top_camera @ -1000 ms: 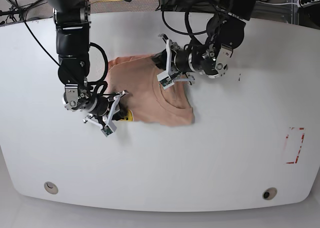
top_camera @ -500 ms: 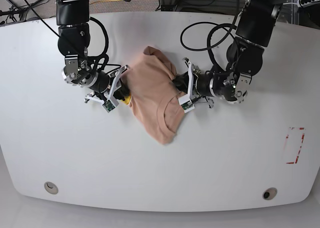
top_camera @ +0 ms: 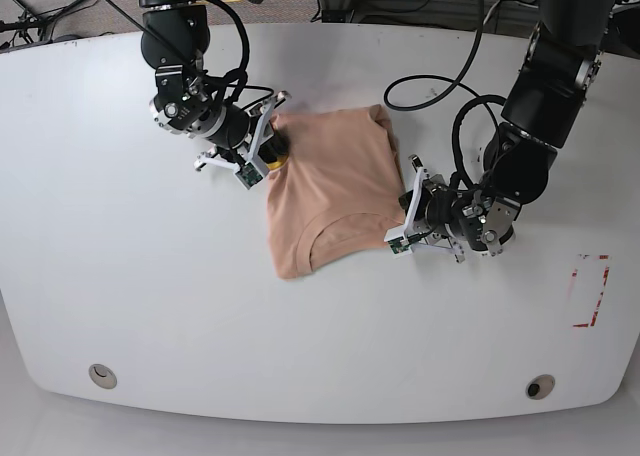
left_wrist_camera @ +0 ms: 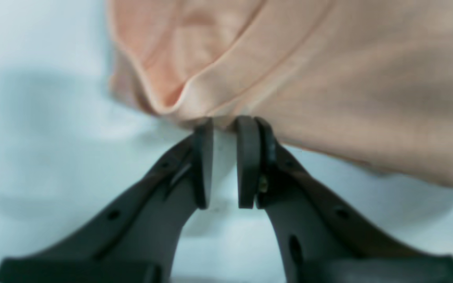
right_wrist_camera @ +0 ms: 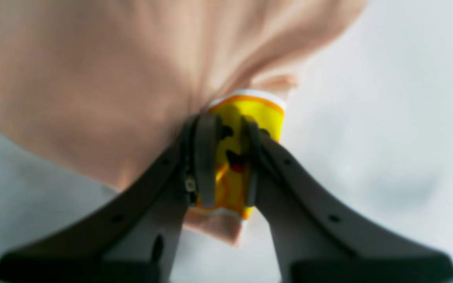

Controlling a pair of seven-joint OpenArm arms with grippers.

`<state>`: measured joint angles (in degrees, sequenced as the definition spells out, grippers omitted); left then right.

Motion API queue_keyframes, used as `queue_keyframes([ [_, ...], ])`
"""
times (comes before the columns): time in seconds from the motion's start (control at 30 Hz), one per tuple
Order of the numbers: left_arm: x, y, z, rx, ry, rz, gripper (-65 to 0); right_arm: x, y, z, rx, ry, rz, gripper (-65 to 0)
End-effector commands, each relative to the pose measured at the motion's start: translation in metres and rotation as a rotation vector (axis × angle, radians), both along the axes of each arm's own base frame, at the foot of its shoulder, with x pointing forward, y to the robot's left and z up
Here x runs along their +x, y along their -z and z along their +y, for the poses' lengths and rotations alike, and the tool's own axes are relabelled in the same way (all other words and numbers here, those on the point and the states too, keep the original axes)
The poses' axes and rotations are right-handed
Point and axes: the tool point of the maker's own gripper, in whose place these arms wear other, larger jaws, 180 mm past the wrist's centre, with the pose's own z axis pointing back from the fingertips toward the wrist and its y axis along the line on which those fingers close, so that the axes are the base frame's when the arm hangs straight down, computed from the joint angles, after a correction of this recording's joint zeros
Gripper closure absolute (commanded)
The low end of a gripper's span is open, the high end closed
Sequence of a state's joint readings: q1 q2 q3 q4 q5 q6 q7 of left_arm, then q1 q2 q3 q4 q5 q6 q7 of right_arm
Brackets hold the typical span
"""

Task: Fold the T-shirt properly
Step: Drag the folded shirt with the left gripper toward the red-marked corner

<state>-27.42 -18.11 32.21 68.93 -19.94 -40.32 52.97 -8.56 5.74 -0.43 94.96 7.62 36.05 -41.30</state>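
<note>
The white worktop [top_camera: 330,346] carries one shirt, and two arms work over it. The T-shirt [top_camera: 325,191] lies a little above the middle of the worktop as a compact, roughly square bundle, its neckline curve facing the near edge, stretched between the two arms. The right gripper [top_camera: 262,154] holds the bundle's upper corner on the base view's left; in the right wrist view its jaws are clamped on cloth right at the single yellow cartoon-face patch [right_wrist_camera: 242,153], which is squeezed between them. The left gripper [top_camera: 402,226] sits at the lower corner on the base view's right; in the left wrist view its jaws stand only slightly apart, with their tips pinching the edge of the peach cloth, so it reads as a light grip on the hem fold. By my reading, the step in hand is moving or turning the already doubled-over shirt to lay it square, with both corners held. The next move would call for lowering both corners together so the layers settle flat, without dragging the under-layer out of line, then letting go and smoothing or making a further fold if the bundle is still too wide. A small red marked rectangle [top_camera: 590,291] lies well apart, towards the worktop's edge.
</note>
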Motion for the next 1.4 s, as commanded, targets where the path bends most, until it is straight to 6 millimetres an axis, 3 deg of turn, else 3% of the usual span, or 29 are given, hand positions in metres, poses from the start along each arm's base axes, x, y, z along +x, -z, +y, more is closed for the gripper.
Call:
queue_keyframes([
  [0.0,0.025,-0.027,-0.001,-0.021,-0.006,-0.075,-9.3,0.011,-0.018,0.007,0.008,0.034,-0.036,-9.5],
  [0.23,0.039,-0.043,-0.001,-0.035,-0.02,-0.114,-9.3,0.013,-0.031,0.025,0.028,0.085,-0.001,-9.5],
  [0.37,0.045,-0.073,-0.012,-0.074,0.005,-0.202,-9.3,0.021,-0.048,0.023,0.026,0.093,-0.05,-9.8],
  [0.57,0.021,-0.108,-0.032,-0.179,0.033,-0.328,-10.8,0.033,-0.066,-0.03,-0.066,0.16,-0.116,-10.9],
  [0.63,0.008,-0.114,-0.047,-0.234,0.04,-0.344,-16.1,0.038,-0.071,-0.057,-0.113,0.208,-0.123,-15.7],
  [0.7,-0.001,-0.117,-0.059,-0.279,0.03,-0.349,-22.6,0.044,-0.078,-0.071,-0.131,0.236,-0.142,-21.4],
  [0.77,-0.006,-0.118,-0.065,-0.345,-0.11,-0.338,-30.4,0.044,-0.079,-0.08,-0.149,0.238,-0.149,-28.7],
  [0.87,-0.009,-0.118,-0.074,-0.441,-0.306,-0.307,-36.5,0.045,-0.082,-0.098,-0.183,0.24,-0.159,-32.8],
  [0.97,-0.01,-0.116,-0.085,-0.539,-0.492,-0.268,-36.7,0.046,-0.084,-0.109,-0.191,0.264,-0.165,-32.8],
  [1.1,-0.006,-0.106,-0.079,-0.57,-0.717,-0.302,-36.8,0.046,-0.083,-0.117,-0.197,0.289,-0.154,-32.8],
  [1.17,-0.008,-0.104,-0.09,-0.572,-0.74,-0.345,-36.9,0.045,-0.081,-0.119,-0.198,0.294,-0.146,-32.8],
  [1.37,-0.03,-0.069,-0.126,-0.475,-0.628,-0.427,-36.9,0.043,-0.078,-0.119,-0.197,0.297,-0.136,-32.8],
])
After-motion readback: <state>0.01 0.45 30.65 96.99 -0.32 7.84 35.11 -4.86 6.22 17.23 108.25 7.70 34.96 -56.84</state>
